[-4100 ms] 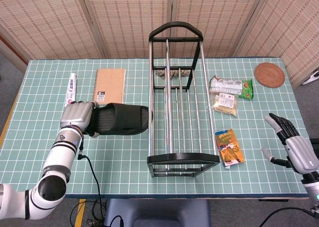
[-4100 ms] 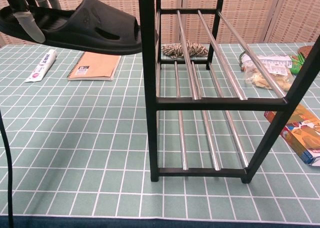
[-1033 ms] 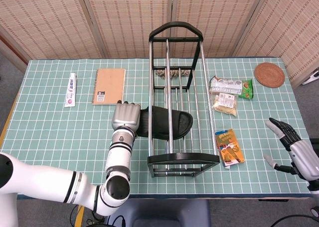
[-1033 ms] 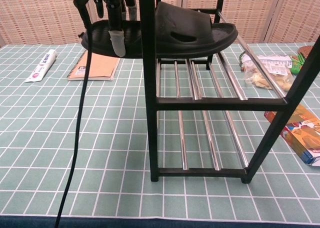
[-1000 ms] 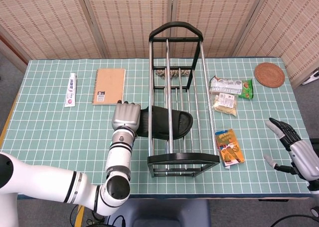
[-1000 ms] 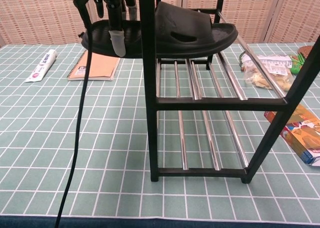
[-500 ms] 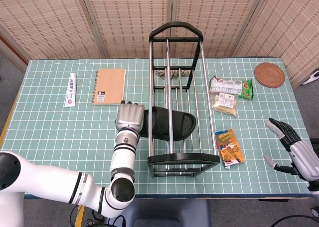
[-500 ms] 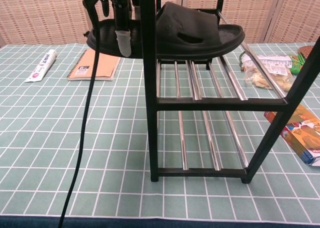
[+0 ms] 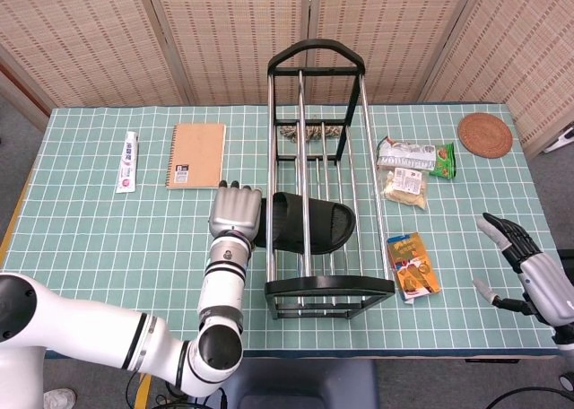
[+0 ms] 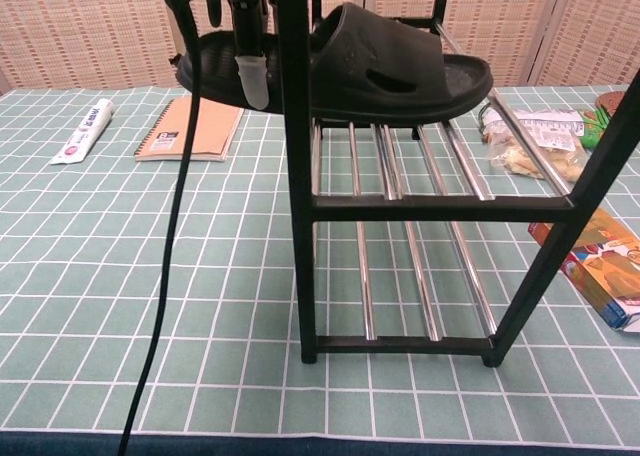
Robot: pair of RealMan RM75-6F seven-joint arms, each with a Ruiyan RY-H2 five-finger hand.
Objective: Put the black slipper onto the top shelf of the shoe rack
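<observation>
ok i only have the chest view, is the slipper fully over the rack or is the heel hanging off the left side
observer: in the head view the black slipper is under the top rails of the shoe rack, with its toe near the right-hand rails and its heel end sticking out past the left rail
operator: where is the left hand on it
observer: the left hand grips the heel end, just outside the rack's left side
operator: and the right hand, i cant see it at all
observer: the right hand is at the table's right edge, fingers apart and holding nothing, to the right of the orange snack packet
</observation>
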